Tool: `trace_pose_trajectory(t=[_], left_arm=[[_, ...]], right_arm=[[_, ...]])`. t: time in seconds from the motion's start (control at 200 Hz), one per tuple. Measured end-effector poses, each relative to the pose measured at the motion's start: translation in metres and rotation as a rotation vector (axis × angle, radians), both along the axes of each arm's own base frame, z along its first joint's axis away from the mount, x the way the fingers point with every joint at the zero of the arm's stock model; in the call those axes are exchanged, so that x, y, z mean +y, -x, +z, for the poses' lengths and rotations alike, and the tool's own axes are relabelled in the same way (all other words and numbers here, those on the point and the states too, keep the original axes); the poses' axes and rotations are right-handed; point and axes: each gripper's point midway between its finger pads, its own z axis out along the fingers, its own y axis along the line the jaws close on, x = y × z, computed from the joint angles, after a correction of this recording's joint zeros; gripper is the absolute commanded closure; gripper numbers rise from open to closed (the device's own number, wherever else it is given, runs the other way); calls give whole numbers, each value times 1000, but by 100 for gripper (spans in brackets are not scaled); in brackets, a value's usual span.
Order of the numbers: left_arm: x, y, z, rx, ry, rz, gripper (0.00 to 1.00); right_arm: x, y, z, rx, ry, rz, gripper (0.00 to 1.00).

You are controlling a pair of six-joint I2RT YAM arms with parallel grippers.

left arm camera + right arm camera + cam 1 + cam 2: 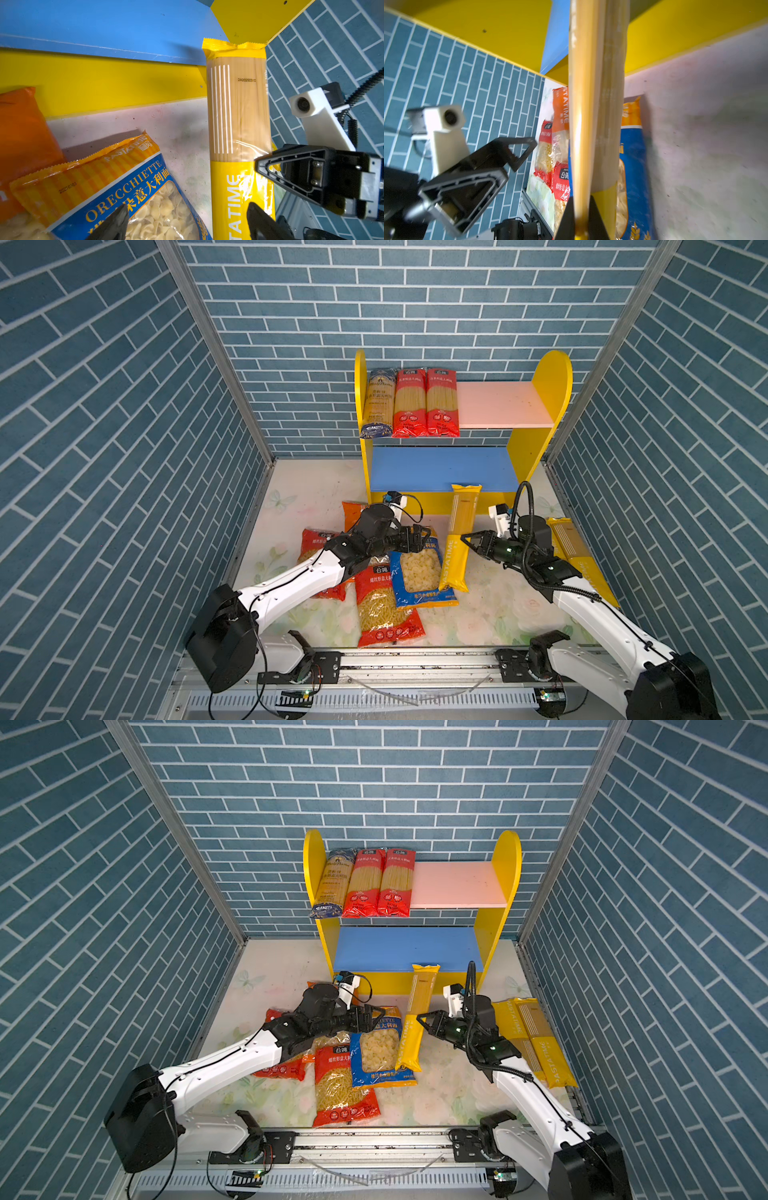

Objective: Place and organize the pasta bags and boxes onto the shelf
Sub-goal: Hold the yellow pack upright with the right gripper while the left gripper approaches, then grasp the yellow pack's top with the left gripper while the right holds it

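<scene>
Right gripper pinches the yellow PASTATIME spaghetti pack by its side edge, top end up by the shelf's blue lower board. Left gripper hangs open alongside. Likely light, stiff, slick-filmed, brittle: clamp mid-length.

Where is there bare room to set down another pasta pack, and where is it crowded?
Free: the pink board, right of the three spaghetti packs up to the yellow side panel; the whole blue board. Crowded: the table left of centre, where overlapping bags lie under the left gripper; the right gripper holds a yellow pack beside them.
</scene>
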Motion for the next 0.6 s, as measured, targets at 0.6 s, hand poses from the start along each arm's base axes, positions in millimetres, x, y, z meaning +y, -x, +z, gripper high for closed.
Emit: trace_pose_trajectory(t=[0.6], left_arm=[[-19,5,56,-82,280,-148,11]], right_arm=[[69,46,49,-202,-111,327,100]])
